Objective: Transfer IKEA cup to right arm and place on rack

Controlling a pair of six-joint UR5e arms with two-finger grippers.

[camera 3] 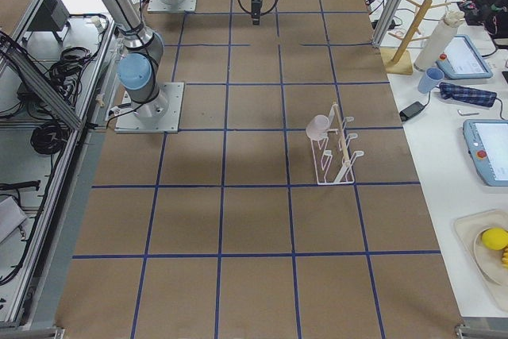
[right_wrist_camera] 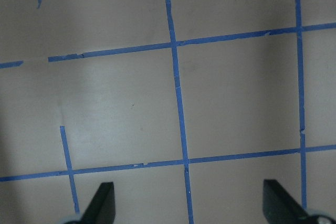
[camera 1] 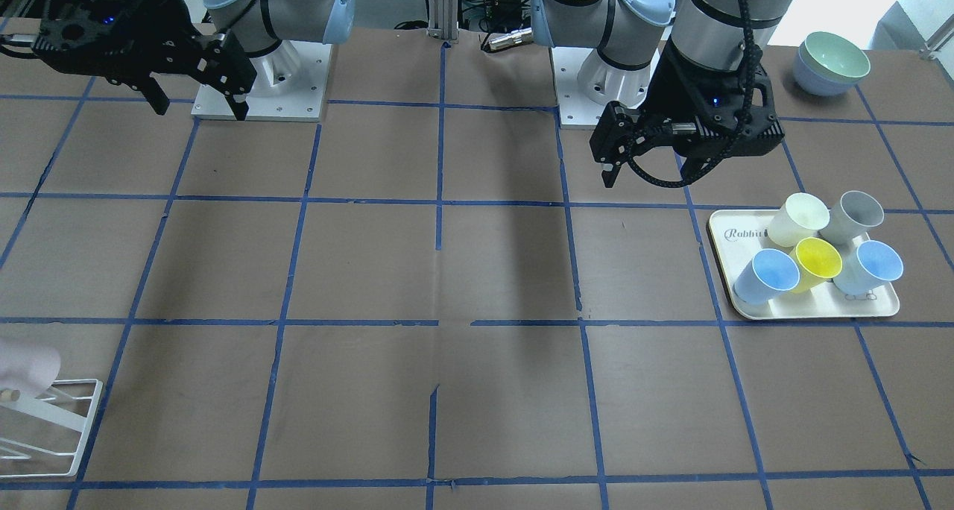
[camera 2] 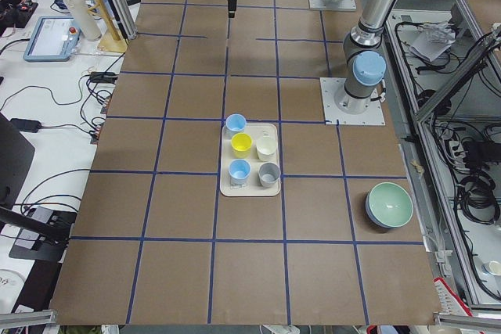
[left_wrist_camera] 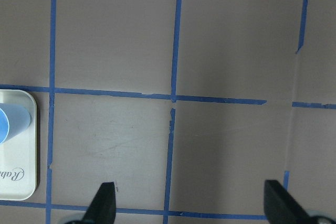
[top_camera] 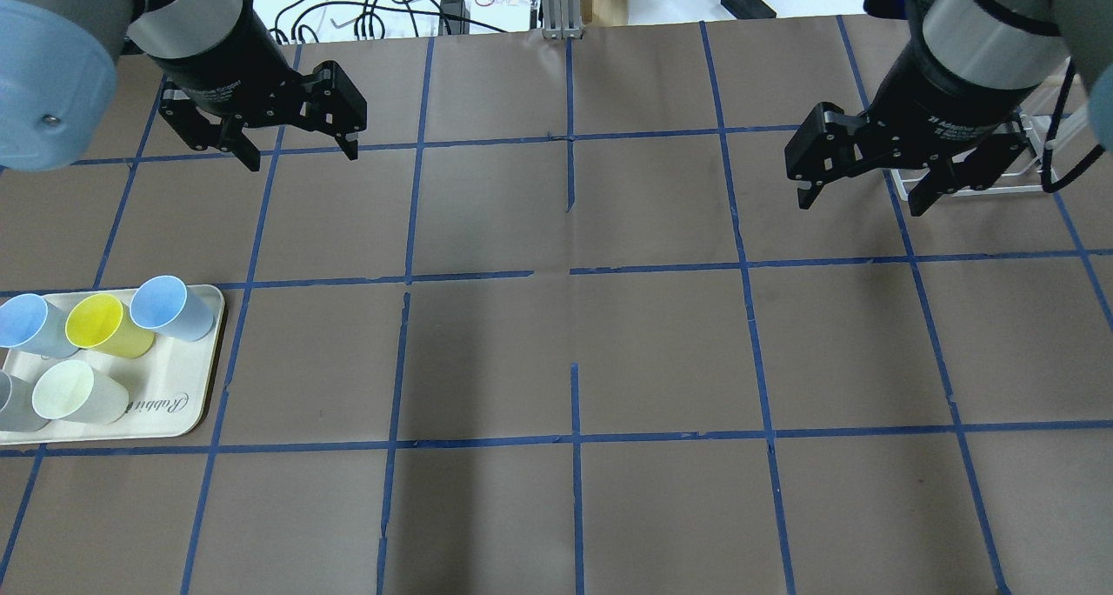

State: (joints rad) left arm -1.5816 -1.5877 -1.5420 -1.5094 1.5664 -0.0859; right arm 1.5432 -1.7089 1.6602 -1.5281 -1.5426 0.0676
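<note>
The pale pink IKEA cup point(camera 1: 26, 368) hangs tilted on the white wire rack point(camera 1: 71, 420) at the table edge, beside its wooden-tipped peg. It also shows in the exterior right view point(camera 3: 320, 126) on the rack point(camera 3: 340, 166). My right gripper point(top_camera: 859, 205) is open and empty, raised above the table, apart from the rack; the front view shows it too point(camera 1: 200, 109). My left gripper point(top_camera: 302, 158), on the arm with the braided cable, is open and empty over the table. Both wrist views show open fingertips point(left_wrist_camera: 105, 203) point(right_wrist_camera: 105, 203) over the table, the left one also part of the cream tray with a light blue cup.
A cream tray point(top_camera: 174, 417) holds several cups: light blue, yellow, pale yellow and grey. It stands near my left gripper's side point(camera 1: 805, 312). Stacked bowls point(camera 1: 833, 63) sit at the table corner beyond the tray. Blue tape lines grid the brown table.
</note>
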